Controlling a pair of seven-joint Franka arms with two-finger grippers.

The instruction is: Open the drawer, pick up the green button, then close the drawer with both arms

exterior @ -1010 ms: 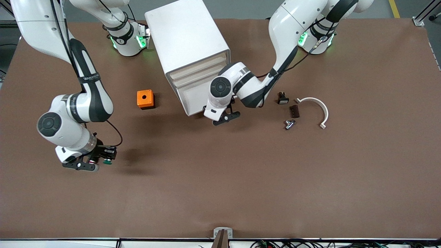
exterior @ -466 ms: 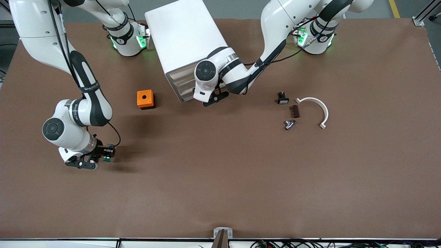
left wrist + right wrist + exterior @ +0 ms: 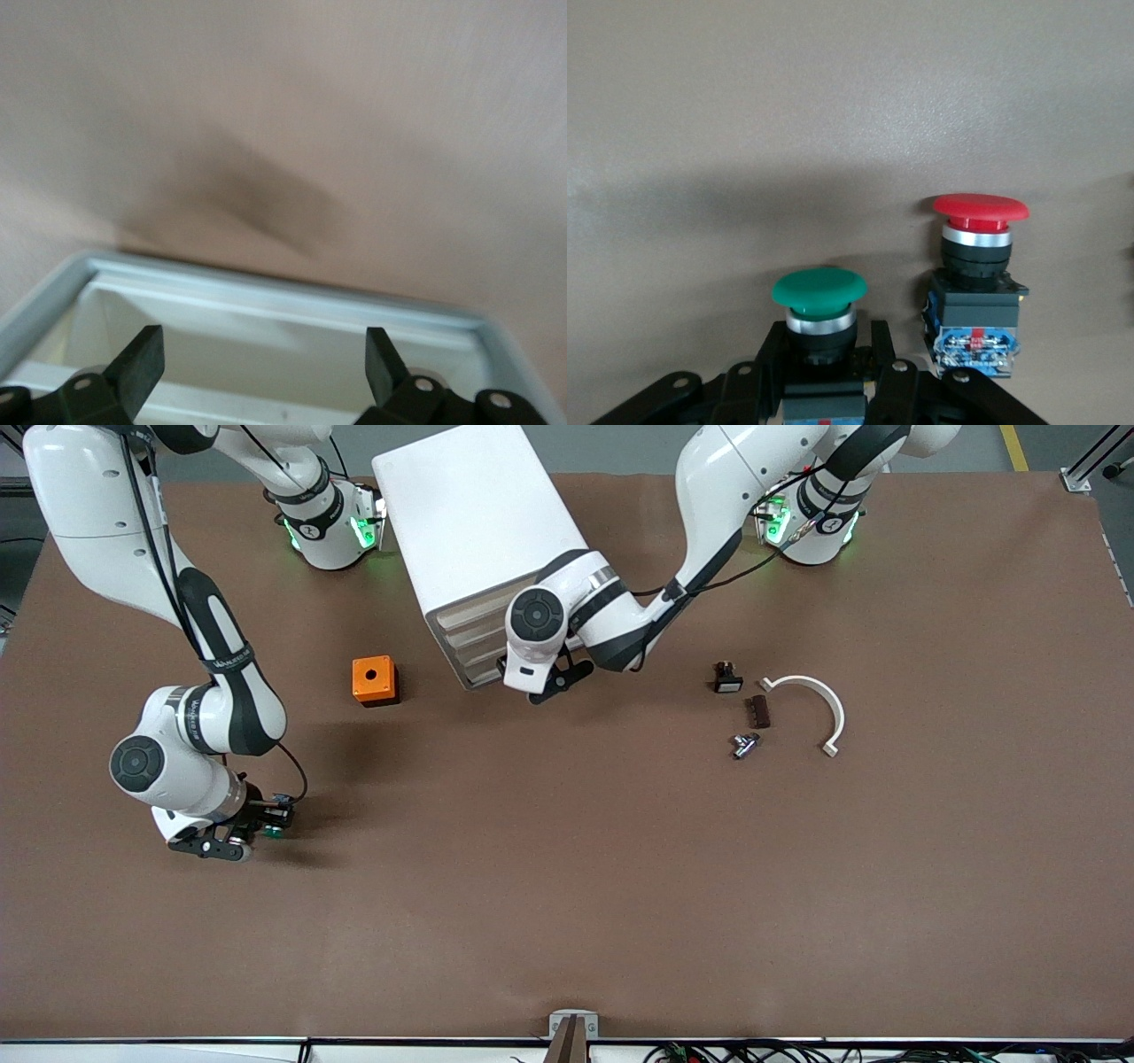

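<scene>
Right pincer, lower left of the front frame, sits low over the brown bench toward the right arm's end. Its jaws are clamped together on the black body of the green-capped button, cap pointing away from the wrist. A red-capped button lies on its side just beside it in the right wrist view; whether the two touch cannot be told.

Mid-frame, an orange box with a round hole in its top rests on the bench. Toward the left arm's end lie a small black part, a dark brown block, a small metal fitting and a curved white bracket, close together.

Left pincer, upper centre, is at the cream drawer fronts of the white cabinet. Its fingers stand wide apart, holding nothing, over the rim of a white drawer.
</scene>
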